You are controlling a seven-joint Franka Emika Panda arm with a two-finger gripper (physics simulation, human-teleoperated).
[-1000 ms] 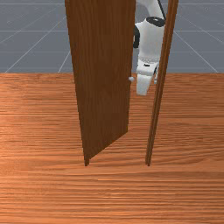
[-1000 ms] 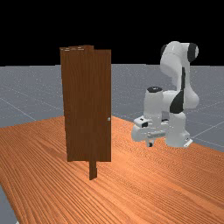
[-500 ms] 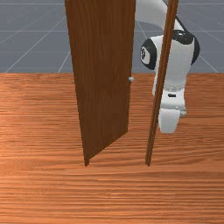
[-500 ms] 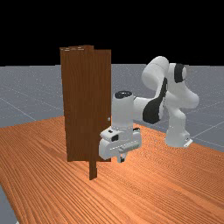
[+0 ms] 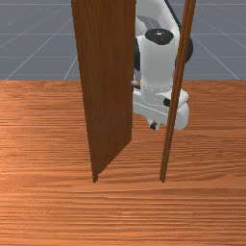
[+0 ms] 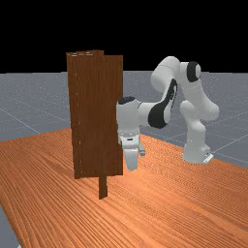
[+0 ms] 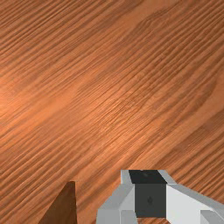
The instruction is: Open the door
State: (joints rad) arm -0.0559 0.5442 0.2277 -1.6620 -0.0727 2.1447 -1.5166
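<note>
Brown wooden door (image 5: 108,91) stands ajar, near the pincer (image 5: 153,126).

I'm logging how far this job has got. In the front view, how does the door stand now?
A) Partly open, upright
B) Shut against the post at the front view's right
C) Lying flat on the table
A: the door stands upright at a slant, its free edge apart from the post, with the arm showing in the gap.
</note>
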